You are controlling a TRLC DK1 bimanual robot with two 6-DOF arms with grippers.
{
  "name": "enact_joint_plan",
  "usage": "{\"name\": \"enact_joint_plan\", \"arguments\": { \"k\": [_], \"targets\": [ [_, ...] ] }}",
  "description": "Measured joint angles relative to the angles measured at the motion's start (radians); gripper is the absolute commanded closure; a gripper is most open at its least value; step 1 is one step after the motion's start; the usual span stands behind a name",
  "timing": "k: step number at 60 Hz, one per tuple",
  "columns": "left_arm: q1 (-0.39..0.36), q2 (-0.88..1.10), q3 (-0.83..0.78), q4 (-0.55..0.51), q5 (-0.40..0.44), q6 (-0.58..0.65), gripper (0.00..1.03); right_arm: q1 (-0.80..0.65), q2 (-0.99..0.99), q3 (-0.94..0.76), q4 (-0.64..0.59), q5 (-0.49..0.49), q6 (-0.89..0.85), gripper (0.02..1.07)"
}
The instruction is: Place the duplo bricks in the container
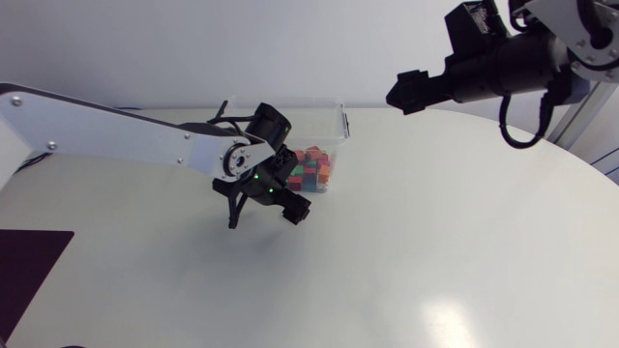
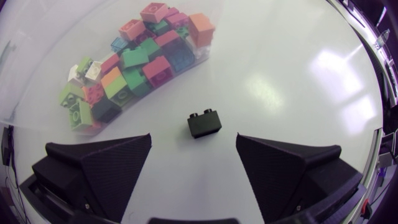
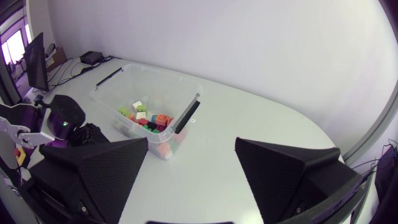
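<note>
- 1 black brick (image 2: pixel 204 123): hidden in the head view beneath the left gripper (image 1: pixel 263 214).
- Container (image 1: pixel 344 121): near wall partly masked by the left arm (image 1: pixel 116 130); cut off in the left wrist view.
- Right arm (image 1: pixel 513 53): cut off at the head view's edge.
- Bricks (image 3: pixel 149 119) inside the container: too small from the right wrist view to count.

bricks (image 2: pixel 143 62) in container (image 3: pixel 155 76) | lone brick (image 2: pixel 204 123) beside container, ahead of left tool (image 2: pixel 193 142)
</note>
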Motion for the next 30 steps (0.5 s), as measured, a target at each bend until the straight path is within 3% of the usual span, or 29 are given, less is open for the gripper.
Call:
{"name": "enact_joint_plan", "arguments": {
  "k": [22, 30],
  "targets": [
    [-0.027, 0.158, 0.162, -0.074, -0.056, -0.074, 0.13, -0.026, -0.144, -0.213, 0.034, -0.014, 0.0, 0.06],
    [-0.037, 0.172, 0.181, -0.093, -0.062, -0.092, 0.24, -0.04, -0.185, -0.277, 0.052, -0.014, 0.0, 0.06]
  ]
}}
